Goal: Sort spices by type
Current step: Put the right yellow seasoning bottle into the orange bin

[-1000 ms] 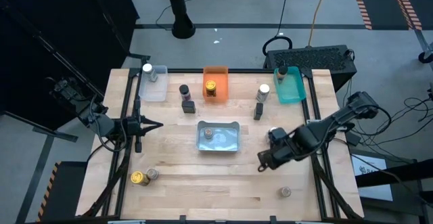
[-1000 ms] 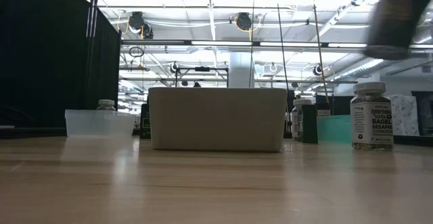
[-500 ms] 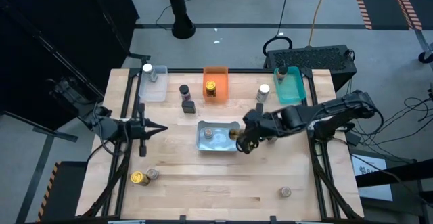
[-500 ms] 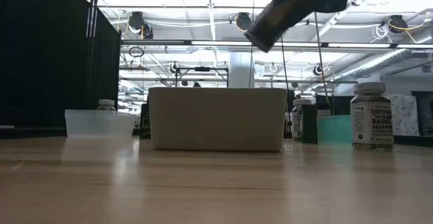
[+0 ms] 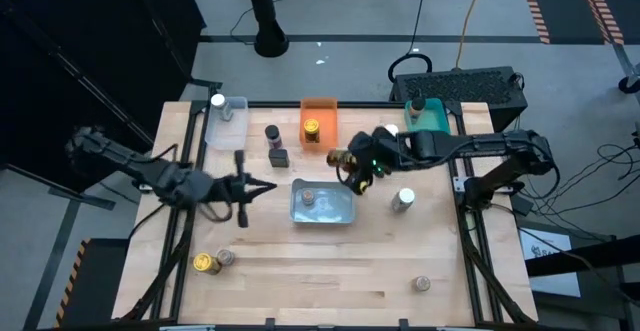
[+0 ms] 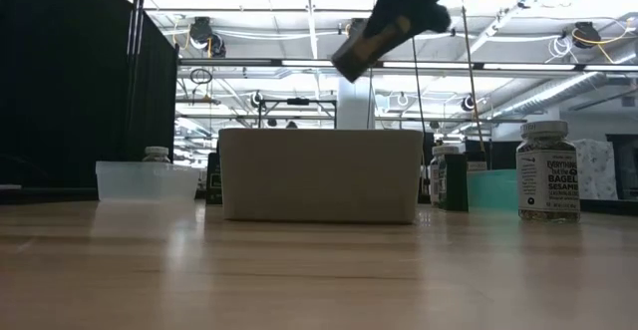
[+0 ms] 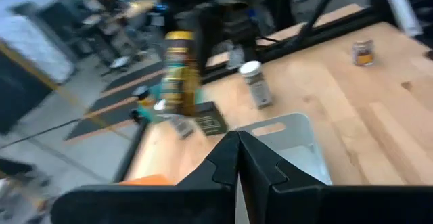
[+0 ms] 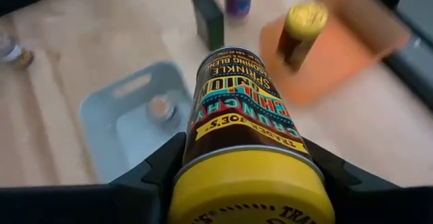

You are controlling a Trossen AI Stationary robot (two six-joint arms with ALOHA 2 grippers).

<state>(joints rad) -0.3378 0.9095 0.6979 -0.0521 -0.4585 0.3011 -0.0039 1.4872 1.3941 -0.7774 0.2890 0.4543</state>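
My right gripper [image 5: 352, 161] is shut on a gold-lidded spice jar [image 8: 247, 116] with a yellow and dark label. It hangs in the air between the grey bin [image 5: 345, 186] and the orange bin [image 5: 318, 109]; in the low view the jar [image 6: 361, 43] is high and tilted. The orange bin holds another gold-lidded jar [image 5: 312, 128], standing on its base. My left gripper [image 5: 268, 184] is shut and touches nothing, just left of the grey bin; its fingers [image 7: 237, 149] point over the bin's edge. My right gripper pinches the jar's body just below the lid [image 8: 203, 149] between its two fingers [image 8: 159, 170], one on each side. The lid end [image 8: 250, 190] faces back toward the wrist and the base points away. The jar is lifted clear of the table and tilted.
A small jar is in the grey bin [image 5: 308, 198]. A clear bin [image 5: 232, 129] and a teal bin [image 5: 430, 131] each hold a jar. Loose jars: black-lidded [image 5: 272, 134], white-lidded [image 5: 403, 200], two near left [image 5: 210, 261], one near right [image 5: 422, 284]. A dark box [image 5: 279, 156] stands nearby.
My right gripper has carried the jar from the near right part of the table toward the far left, past the grey bin's right end, still moving, now near the orange bin. My left gripper has moved right, toward the grey bin, staying shut.
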